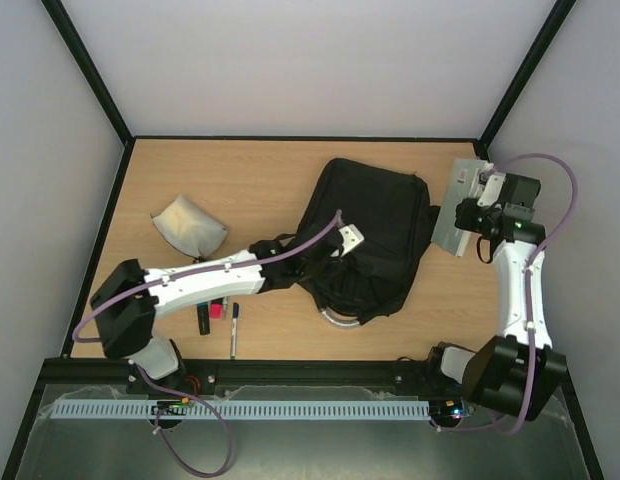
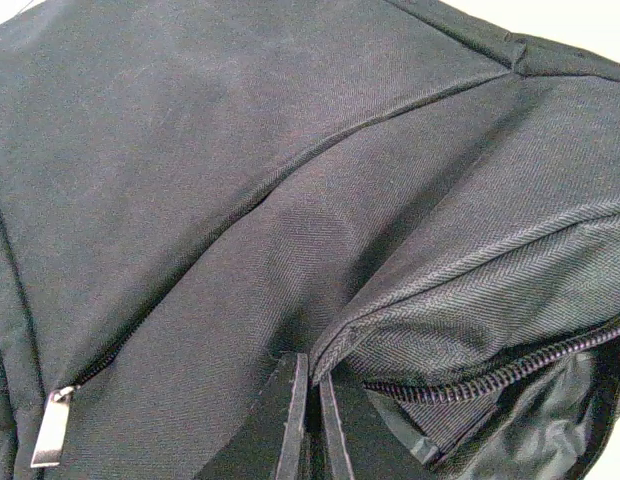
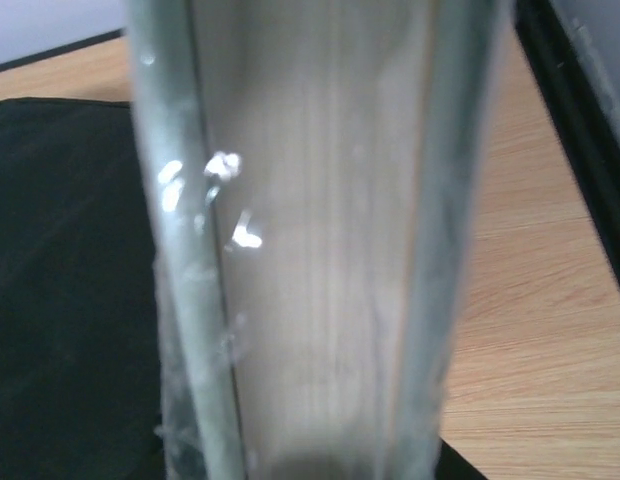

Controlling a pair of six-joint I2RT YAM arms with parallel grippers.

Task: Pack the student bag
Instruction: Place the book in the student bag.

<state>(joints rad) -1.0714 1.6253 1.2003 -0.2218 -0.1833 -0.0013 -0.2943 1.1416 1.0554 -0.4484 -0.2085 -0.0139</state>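
The student bag (image 1: 380,225) is a large black backpack lying in the middle of the table, its grey top handle (image 1: 339,319) toward me. My left gripper (image 1: 325,268) is over the bag's left-middle part. In the left wrist view the left gripper (image 2: 312,362) is shut on a fabric lip of the bag (image 2: 240,180), beside an open zipper (image 2: 490,378). My right gripper (image 1: 474,216) is shut on a grey, plastic-wrapped book (image 1: 454,208), held tilted just right of the bag. The book's page edge (image 3: 310,250) fills the right wrist view and hides the fingers.
A grey-white pouch (image 1: 187,225) lies at the left. A black-and-pink marker (image 1: 208,318) and a pen (image 1: 233,332) lie near the front edge under the left arm. A zipper pull (image 2: 52,428) shows on the bag's front. Black rails border the table.
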